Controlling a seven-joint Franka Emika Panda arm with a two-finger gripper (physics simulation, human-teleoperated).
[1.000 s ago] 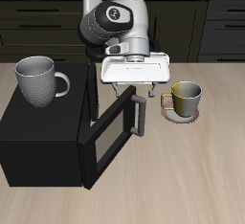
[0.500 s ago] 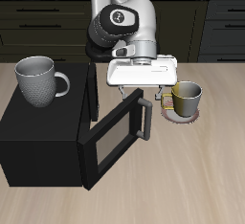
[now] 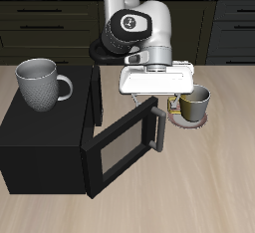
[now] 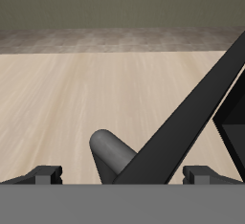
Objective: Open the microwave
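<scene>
We see the matte black microwave (image 3: 45, 147) with its door (image 3: 125, 144) swung partly open, gripper (image 3: 159, 97) jaws wide

table (image 3: 199, 192): light wood | on it: microwave (image 3: 45, 147), door ajar; saucer (image 3: 186, 118) under yellow mug (image 3: 196, 101)

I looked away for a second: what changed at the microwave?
The microwave door swung further open, its handle drawn outward by the tool, which moved toward the yellow mug. The grey mug and yellow mug stayed put.
</scene>
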